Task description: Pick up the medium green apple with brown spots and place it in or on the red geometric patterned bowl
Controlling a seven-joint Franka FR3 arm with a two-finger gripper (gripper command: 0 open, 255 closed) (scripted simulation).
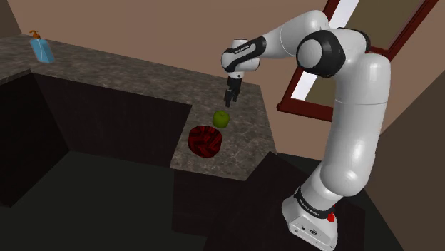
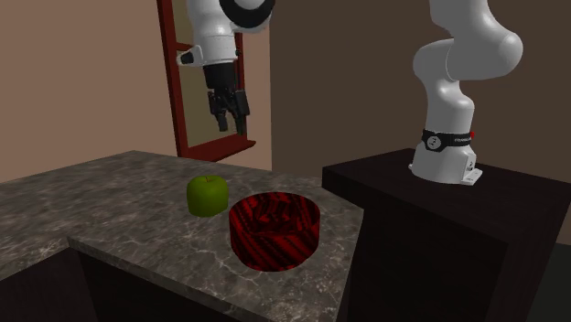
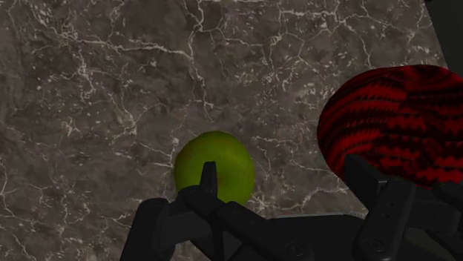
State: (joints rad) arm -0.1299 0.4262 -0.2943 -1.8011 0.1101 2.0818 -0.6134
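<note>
– One apple, or more than one?

– Just one: a green apple (image 2: pixel 208 195). It sits on the dark, white-veined table (image 2: pixel 91 210), just beside the bowl. A narrow strip of bare table separates the two, so they do not touch.

– How many bowls?

– One bowl (image 2: pixel 274 233), red with black stripes. It stands upright near the table's corner.

– Where is the gripper, and what is it doing?

– One black gripper (image 2: pixel 229 117) hangs in the air over the apple, higher than the bowl and a little to the side of it. Its two fingers stand apart and hold nothing. From the wrist view, the apple lies on the table below one finger, and the bowl lies by the other.

– What else is around the bowl?

– One blue bottle (image 1: pixel 42 48) with an orange top stands well away from the bowl, at the far end of the table. One red-brown frame (image 2: pixel 174 91) stands against the wall behind the bowl. One white arm (image 2: pixel 457 64) rises from one dark box stand (image 2: pixel 457 220), which is next to the bowl's end of the table.
</note>
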